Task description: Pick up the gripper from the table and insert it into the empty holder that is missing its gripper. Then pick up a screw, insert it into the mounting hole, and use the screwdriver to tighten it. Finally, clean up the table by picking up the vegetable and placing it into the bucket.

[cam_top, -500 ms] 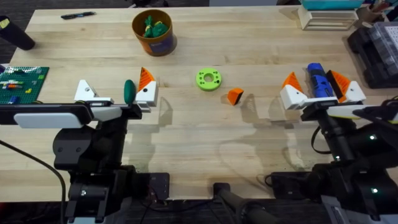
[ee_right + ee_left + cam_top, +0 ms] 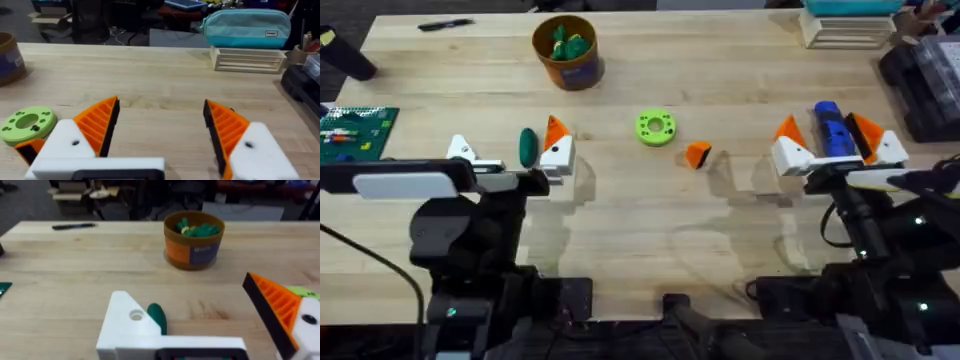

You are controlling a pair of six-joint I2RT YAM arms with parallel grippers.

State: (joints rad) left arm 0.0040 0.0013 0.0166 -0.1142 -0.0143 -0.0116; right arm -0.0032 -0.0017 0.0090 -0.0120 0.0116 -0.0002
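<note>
worktop (image 2: 620,230) inventory: left gripper (image 2: 510,155) sitting w/ fingers apart, bare holder (image 2: 462,150) one side, vegetable (image 2: 527,146) lying between; right gripper (image 2: 838,145) spread wide, screwdriver (image 2: 832,128) under its right finger; loose orange gripper (image 2: 697,154) lying beside green disc (image 2: 655,128); bucket (image 2: 566,50) standing at far edge

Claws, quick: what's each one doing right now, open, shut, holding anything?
Left claw: open, holding nothing; the vegetable lies between its fingers.
Right claw: open, empty; the screwdriver lies under its right finger.
</note>
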